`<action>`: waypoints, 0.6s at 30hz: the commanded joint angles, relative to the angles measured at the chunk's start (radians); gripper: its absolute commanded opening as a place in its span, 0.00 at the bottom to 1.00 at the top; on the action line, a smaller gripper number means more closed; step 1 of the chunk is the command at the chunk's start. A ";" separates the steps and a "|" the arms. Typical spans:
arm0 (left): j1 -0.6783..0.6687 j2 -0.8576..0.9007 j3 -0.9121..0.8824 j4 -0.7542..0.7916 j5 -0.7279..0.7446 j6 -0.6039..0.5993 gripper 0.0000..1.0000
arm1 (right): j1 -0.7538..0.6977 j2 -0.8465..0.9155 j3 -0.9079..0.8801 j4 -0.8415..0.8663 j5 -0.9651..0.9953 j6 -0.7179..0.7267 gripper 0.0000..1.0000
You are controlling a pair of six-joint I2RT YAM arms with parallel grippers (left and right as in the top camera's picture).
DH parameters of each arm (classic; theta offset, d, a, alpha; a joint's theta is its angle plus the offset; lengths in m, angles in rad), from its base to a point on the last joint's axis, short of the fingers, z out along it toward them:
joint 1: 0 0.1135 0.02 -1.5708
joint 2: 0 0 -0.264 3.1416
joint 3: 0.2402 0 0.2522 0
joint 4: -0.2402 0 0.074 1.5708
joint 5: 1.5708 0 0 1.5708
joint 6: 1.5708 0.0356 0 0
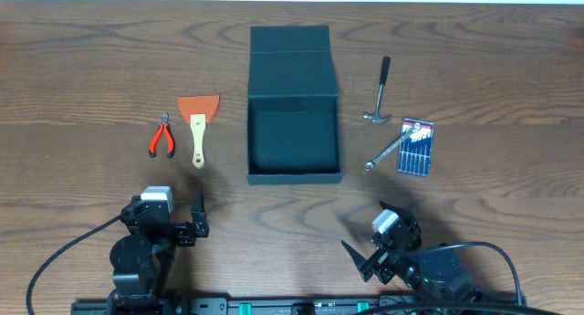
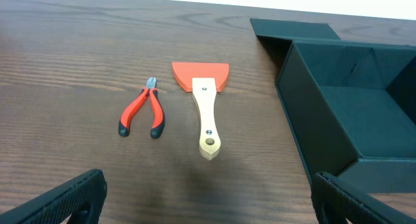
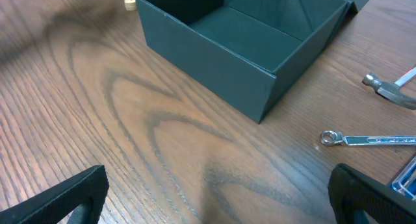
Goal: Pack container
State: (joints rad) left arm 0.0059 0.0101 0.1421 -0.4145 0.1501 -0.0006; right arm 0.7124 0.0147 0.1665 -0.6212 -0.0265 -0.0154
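Observation:
The dark teal container (image 1: 294, 171) stands open and empty at the table's middle, its flap lid folded back; it also shows in the left wrist view (image 2: 305, 120) and the right wrist view (image 3: 214, 55). Left of it lie red-handled pliers (image 1: 162, 137) (image 2: 142, 110) and an orange scraper with a wooden handle (image 1: 198, 125) (image 2: 205, 100). Right of it lie a hammer (image 1: 379, 94) (image 3: 389, 89), a wrench (image 1: 387, 152) (image 3: 364, 139) and a pack of screwdrivers (image 1: 415, 147). My left gripper (image 1: 199, 215) (image 2: 208, 201) is open and empty near the front edge. My right gripper (image 1: 360, 251) (image 3: 218, 198) is open and empty, front right.
Bare wooden table (image 1: 91, 68) surrounds the tools. Black cables (image 1: 55, 260) run along the front edge by the arm bases.

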 commanded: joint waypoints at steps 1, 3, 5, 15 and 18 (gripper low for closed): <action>0.006 -0.004 -0.021 0.000 -0.005 -0.001 0.99 | -0.003 -0.009 -0.012 0.001 0.000 -0.016 0.99; 0.006 -0.004 -0.021 0.000 -0.005 -0.001 0.99 | -0.004 -0.009 -0.012 0.001 0.023 -0.040 0.99; 0.006 -0.004 -0.021 0.000 -0.005 -0.001 0.98 | -0.005 -0.009 -0.012 0.005 0.053 -0.098 0.99; 0.006 -0.004 -0.021 0.000 -0.005 -0.001 0.99 | -0.005 -0.009 -0.012 0.070 0.048 0.540 0.99; 0.006 -0.004 -0.021 0.000 -0.005 -0.001 0.98 | -0.005 -0.009 -0.012 0.023 0.034 0.832 0.99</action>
State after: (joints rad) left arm 0.0059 0.0101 0.1421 -0.4145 0.1501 -0.0006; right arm 0.7124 0.0147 0.1650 -0.5755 0.0097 0.4053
